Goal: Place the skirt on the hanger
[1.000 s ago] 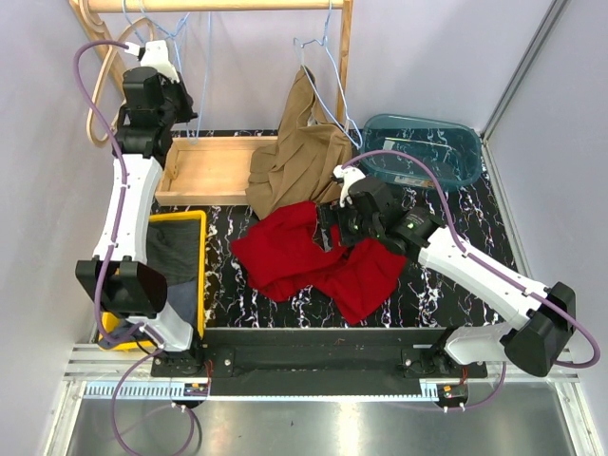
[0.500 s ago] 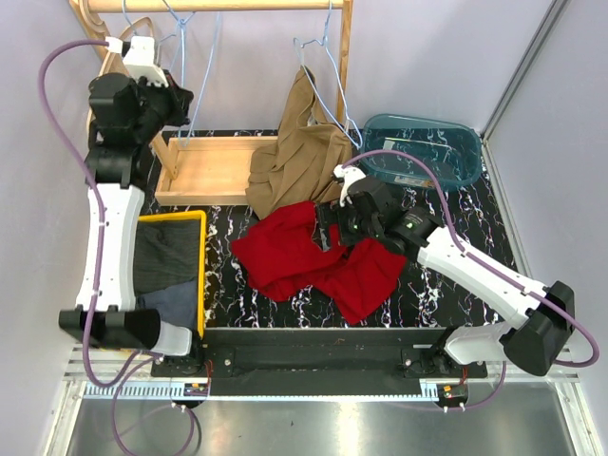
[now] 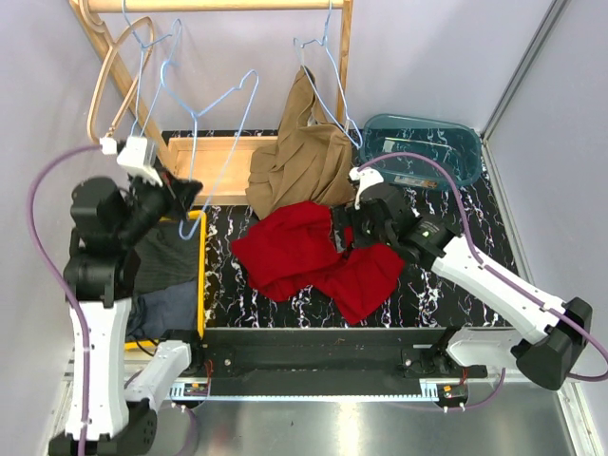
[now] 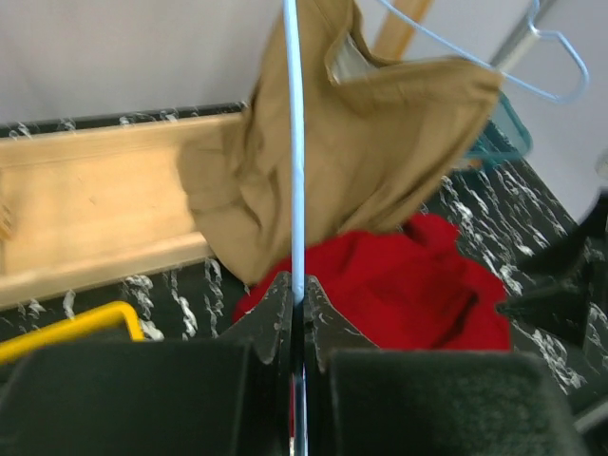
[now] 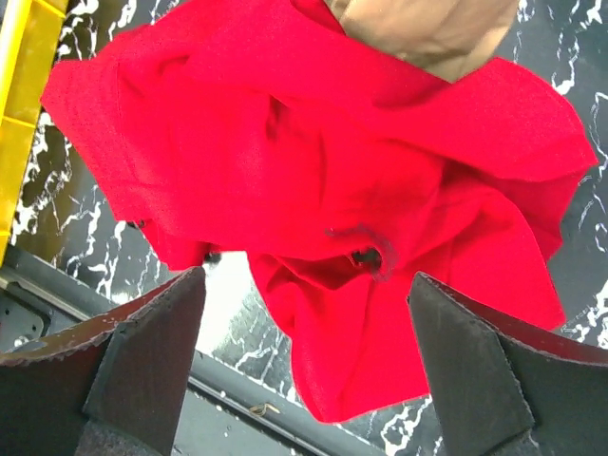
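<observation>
Left gripper, left wrist view: left gripper (image 4: pixel 296 290) has its fingers pressed together on the thin wire of the blue hanger (image 4: pixel 295 142), which rises straight out from the tips.
Skirt, left wrist view: skirt (image 4: pixel 418 275) is a red heap ahead of and below those tips, under the tan garment (image 4: pixel 361 142).
Right gripper, right wrist view: right gripper (image 5: pixel 306 278) is spread wide and holds nothing; the skirt lies directly beneath it.
Grasp, right wrist view: best to descend by the dark fastener (image 5: pixel 366 256), probably the waist, and pinch one edge only.
Skirt axis, top external view: crumpled, with the long axis running from under the right gripper toward the left gripper; the waist direction is unclear.
Hanger, top external view: slants away from the left gripper, hook end farthest.
</observation>
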`<control>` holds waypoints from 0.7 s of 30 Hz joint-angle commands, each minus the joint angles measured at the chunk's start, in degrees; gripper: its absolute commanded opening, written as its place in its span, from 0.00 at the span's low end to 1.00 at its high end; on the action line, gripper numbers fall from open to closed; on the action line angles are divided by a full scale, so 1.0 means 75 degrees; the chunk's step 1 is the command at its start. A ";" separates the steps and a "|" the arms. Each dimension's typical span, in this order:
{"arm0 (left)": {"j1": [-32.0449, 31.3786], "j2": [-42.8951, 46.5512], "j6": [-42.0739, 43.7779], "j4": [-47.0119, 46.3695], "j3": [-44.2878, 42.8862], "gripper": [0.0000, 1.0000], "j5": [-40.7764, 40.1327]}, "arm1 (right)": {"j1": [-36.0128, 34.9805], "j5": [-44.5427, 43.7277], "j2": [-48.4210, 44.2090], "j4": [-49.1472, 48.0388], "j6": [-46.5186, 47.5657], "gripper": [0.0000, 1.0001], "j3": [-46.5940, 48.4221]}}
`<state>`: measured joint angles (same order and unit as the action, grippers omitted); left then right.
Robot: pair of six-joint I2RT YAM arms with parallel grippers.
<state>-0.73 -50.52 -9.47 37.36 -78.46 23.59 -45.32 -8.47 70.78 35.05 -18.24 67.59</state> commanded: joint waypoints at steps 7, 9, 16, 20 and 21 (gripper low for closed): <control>-0.0066 0.1498 -0.0529 0.0186 0.1952 0.00 0.1156 | 0.0008 0.1936 -0.0077 -0.0360 0.0498 0.88 0.1509; -0.0253 0.1510 -0.0693 0.0093 0.2280 0.00 0.0852 | -0.0074 0.1939 0.0287 -0.0302 0.0428 0.85 0.2422; -0.1998 0.1592 -0.1559 -0.0634 0.2925 0.00 -0.2100 | -0.1456 -0.0158 0.2724 -0.0196 0.0498 0.86 0.4884; -0.2993 0.1603 -0.1900 -0.0798 0.3159 0.00 -0.3424 | -0.2194 -0.0815 0.3826 -0.0488 0.0639 0.89 0.6206; -0.3101 0.1627 -0.1947 -0.0798 0.3195 0.00 -0.3775 | -0.2277 -0.1152 0.4292 -0.0501 0.0767 0.89 0.6466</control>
<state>-20.08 -39.13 -20.36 37.71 -55.05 9.21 -58.96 -8.21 95.74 32.80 -15.11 108.57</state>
